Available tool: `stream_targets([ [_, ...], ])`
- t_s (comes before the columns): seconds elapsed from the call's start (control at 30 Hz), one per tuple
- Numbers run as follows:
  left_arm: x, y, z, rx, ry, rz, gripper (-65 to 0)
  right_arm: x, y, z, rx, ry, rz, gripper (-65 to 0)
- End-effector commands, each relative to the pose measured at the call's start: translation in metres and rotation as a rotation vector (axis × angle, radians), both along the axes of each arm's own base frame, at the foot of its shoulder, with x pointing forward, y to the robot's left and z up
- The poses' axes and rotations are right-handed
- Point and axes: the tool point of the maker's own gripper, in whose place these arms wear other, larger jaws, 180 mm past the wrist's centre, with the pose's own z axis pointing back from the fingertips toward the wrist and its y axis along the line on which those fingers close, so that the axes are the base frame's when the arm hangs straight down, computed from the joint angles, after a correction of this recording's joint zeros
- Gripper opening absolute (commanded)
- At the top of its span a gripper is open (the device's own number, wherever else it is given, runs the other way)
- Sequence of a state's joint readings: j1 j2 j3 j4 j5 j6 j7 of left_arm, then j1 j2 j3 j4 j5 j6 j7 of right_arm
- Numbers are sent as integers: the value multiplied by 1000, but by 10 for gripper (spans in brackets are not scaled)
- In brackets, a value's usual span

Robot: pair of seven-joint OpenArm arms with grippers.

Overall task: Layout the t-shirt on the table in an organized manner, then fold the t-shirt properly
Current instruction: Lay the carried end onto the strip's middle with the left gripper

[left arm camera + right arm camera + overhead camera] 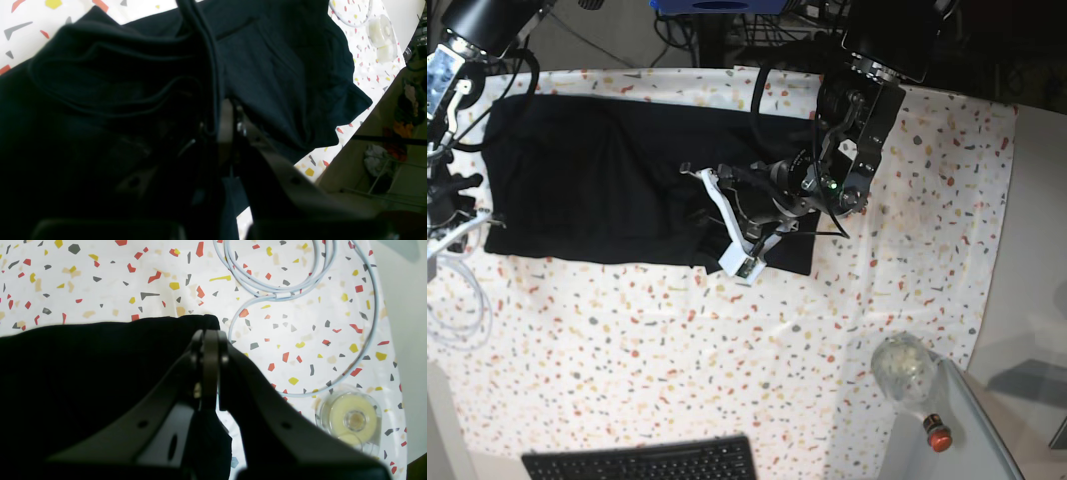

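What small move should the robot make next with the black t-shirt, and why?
Probably the left end effector should draw its pinched cloth gently outward and lay it flat. The t-shirt lies fairly smooth toward the right arm, yet rises in loose, overlapping folds around the left end effector, so folding now would likely trap wrinkles.

- Had the t-shirt on the table
- Had the keyboard at the base view's bottom, bottle to its right
- Had the cable beside the t-shirt, near the roll
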State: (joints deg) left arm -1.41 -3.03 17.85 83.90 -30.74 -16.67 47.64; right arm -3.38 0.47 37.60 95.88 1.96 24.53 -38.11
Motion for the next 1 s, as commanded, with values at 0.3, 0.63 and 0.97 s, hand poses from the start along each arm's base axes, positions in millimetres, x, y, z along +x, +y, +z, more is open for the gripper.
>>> stream_targets([
  [0.3,5,-8,15,-46,-35,-2,-650,10,-4,15,-20,-51,6,-650],
  [0.63,-5,-16,10,-39,-23,-36,-650,10,-4,14,-19,-50,6,-650],
  [0.97,-2,-15,11,-41,-30,-32,-650,9,-6,14,-19,-50,0,-650],
])
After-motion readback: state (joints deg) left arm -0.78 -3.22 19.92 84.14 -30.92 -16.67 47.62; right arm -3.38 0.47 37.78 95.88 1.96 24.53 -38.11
